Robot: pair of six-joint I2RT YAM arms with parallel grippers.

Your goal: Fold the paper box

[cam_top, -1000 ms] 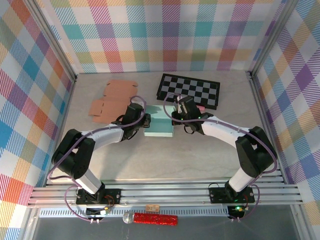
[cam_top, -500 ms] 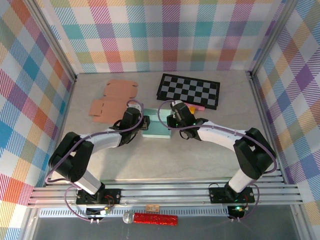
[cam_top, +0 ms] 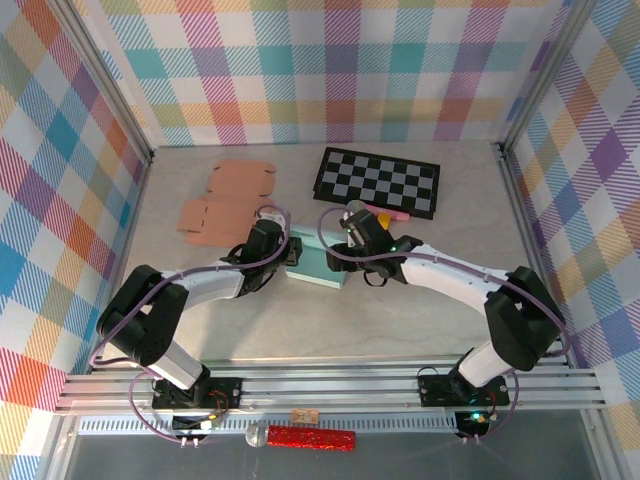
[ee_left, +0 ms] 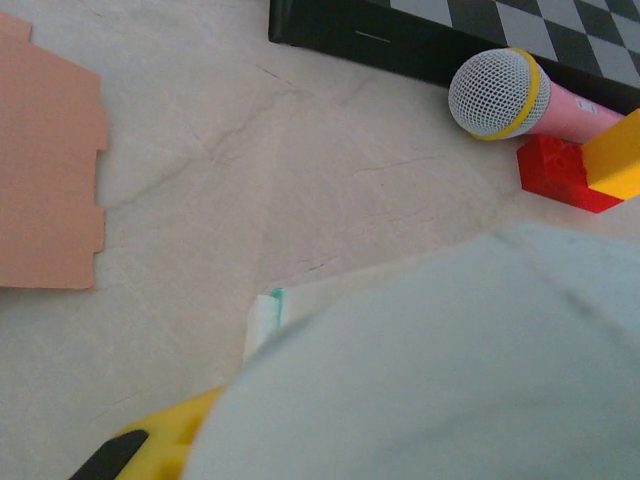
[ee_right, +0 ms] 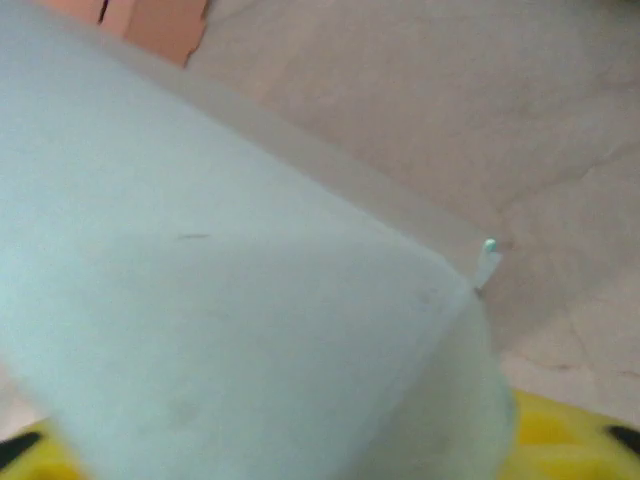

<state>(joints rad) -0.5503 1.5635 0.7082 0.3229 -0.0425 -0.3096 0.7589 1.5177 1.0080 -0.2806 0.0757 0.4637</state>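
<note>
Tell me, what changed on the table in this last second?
The teal box turned a little, its right end swinging to the front. The right claw shifted toward the front and slightly left; the left claw stayed nearly in place. The orange cardboard and chessboard stayed put.

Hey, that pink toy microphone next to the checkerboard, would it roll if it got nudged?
Probably: the microphone has a round head and tubular handle, lying sideways. The red brick beside it would likely block rolling that way.
</note>
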